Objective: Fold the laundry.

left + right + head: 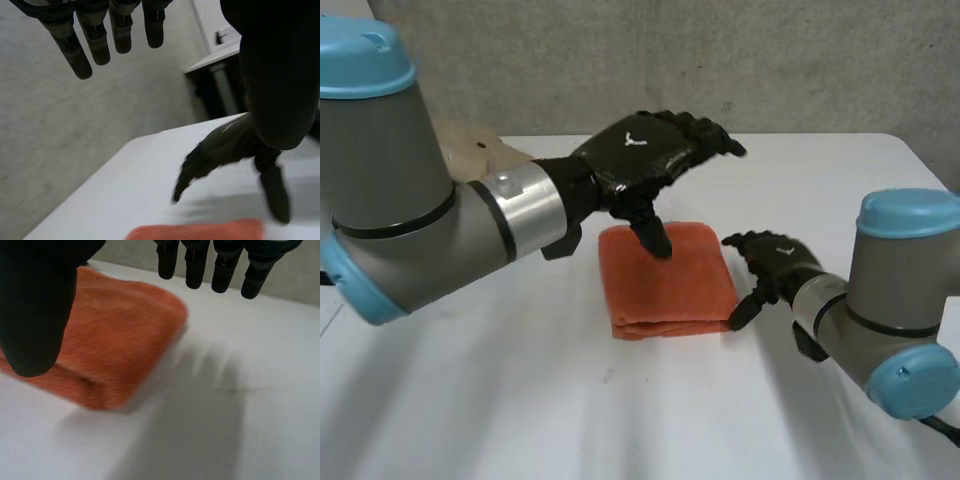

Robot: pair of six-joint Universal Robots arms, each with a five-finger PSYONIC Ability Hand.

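You get a head camera looking down from behind and between the arms (510,215) over the white table (620,420) toward the grey wall (620,60), and two wrist cameras looking close along each palm, all three sharing the orange towel (670,285), the left one also catching the right hand (220,147).

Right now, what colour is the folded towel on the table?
Plain orange; the towel shows best in the head view.
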